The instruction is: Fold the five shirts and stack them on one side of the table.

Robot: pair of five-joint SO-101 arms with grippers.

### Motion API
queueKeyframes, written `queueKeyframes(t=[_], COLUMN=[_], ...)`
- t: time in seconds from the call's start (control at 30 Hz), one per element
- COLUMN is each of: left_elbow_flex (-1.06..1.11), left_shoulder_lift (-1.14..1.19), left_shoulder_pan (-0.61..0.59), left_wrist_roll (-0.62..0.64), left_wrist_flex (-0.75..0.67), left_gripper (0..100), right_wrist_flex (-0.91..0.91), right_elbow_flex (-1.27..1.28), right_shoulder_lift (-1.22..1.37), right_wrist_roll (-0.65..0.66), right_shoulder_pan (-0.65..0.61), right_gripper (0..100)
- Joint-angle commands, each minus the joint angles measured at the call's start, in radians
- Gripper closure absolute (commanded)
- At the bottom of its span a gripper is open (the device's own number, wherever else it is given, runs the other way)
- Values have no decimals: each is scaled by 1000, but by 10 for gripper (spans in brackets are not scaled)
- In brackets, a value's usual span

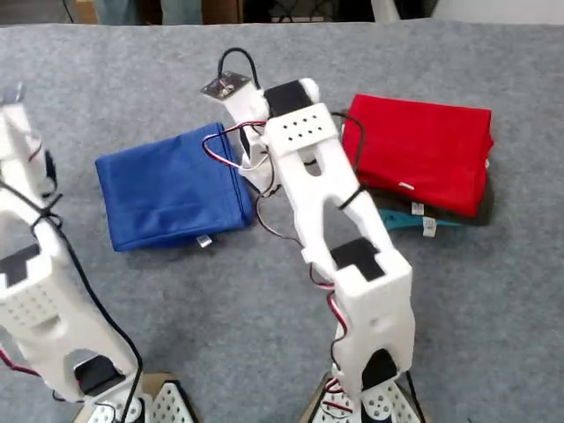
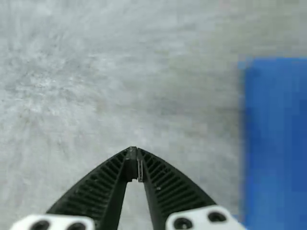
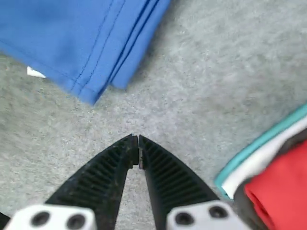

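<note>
Now | blue shirt [image 1: 172, 189]: 1, folded, alone | stack [image 1: 483, 204]: 1, red shirt [image 1: 423, 154] topmost | left pincer [image 2: 135, 160], right pincer [image 3: 135, 146]: closed, empty

A robotics lab or workshop test station
The left arm [image 1: 35, 291] and right arm [image 1: 326, 185], white plastic with exposed red, white and black wires [image 1: 231, 152], stand at the near edge of a bench [image 1: 176, 300] covered in grey felt
</note>
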Motion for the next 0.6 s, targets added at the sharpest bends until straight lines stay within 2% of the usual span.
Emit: queueKeyframes(t=[0.0,0.13,0.2,0.4,0.57], left_elbow_flex=[-53,-39,-30,-1,-10], left_shoulder_lift=[-138,-153,-137,18,175], left_shoulder_pan=[116,242,268,213,163], left_wrist_roll=[77,120,133,150,144], left_wrist_flex=[94,129,101,-74,-178], left_gripper=[971,970,970,970,970], right_wrist_flex=[3,-21,-68,-230,-267], right_elbow_flex=[50,74,81,82,76], right_shoulder_lift=[-117,-125,-114,-36,87], right_wrist_roll=[-18,-115,-157,-218,-230], right_shoulder_pan=[-9,-23,-41,-140,-173], right_gripper=[984,984,984,984,984])
